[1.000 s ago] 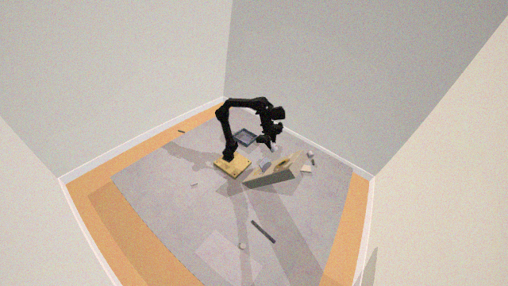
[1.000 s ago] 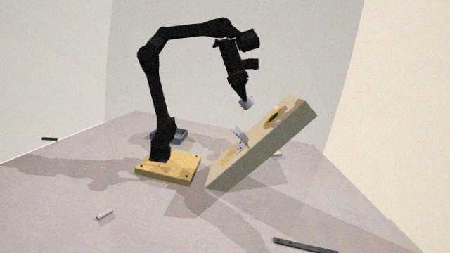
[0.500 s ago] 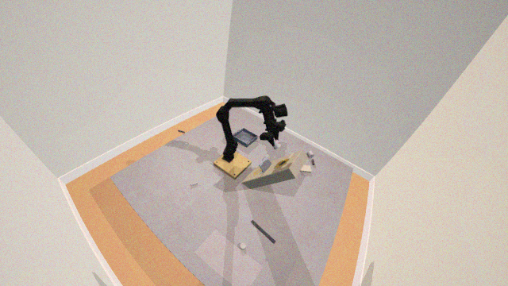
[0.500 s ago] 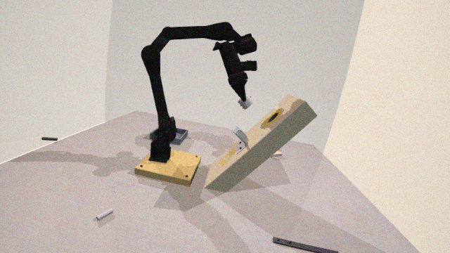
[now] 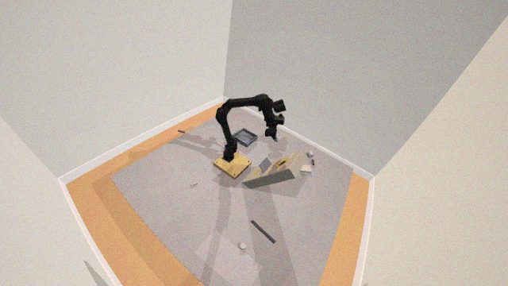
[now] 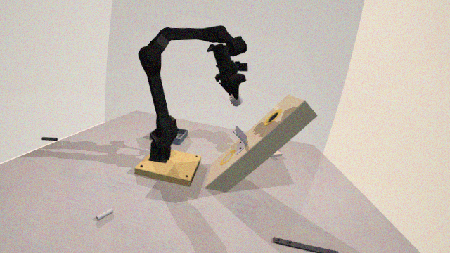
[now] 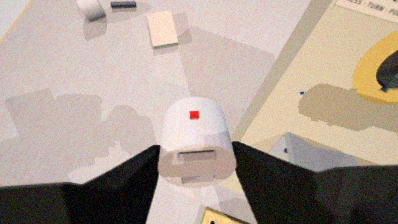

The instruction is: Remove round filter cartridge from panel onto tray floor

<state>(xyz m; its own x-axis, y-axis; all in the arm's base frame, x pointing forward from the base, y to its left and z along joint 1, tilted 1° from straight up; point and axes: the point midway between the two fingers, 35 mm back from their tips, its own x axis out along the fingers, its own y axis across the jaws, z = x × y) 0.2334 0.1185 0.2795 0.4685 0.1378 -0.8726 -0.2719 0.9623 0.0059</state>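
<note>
A white round filter cartridge [image 5: 278, 138] [image 6: 237, 102] [image 7: 196, 127] with a red square on its side and slots in its end face is held in the air. My gripper [image 6: 235, 97] [image 7: 196, 149] is shut on it, with one black finger on each side. They are above and to one side of the tilted beige service panel [image 5: 270, 180] [image 6: 264, 151] [image 7: 280, 112], clear of it. The panel's yellow-ringed hole [image 5: 282, 163] [image 6: 273, 117] [image 7: 391, 75] is dark inside. The blue-grey tray [image 5: 248, 144] [image 6: 179, 142] stands behind the robot's base in the exterior view, away from the gripper.
A grey flap [image 5: 264, 164] [image 6: 240, 135] [image 7: 312, 152] stands out from the panel's face. The yellow base plate [image 5: 235, 172] [image 6: 169, 176] is beside the panel. A pale block [image 5: 305, 168] [image 7: 162, 30] and a white cylinder [image 5: 310, 153] [image 7: 90, 9] lie beyond the panel. A dark bar [image 5: 263, 231] [image 6: 304, 245] lies in front.
</note>
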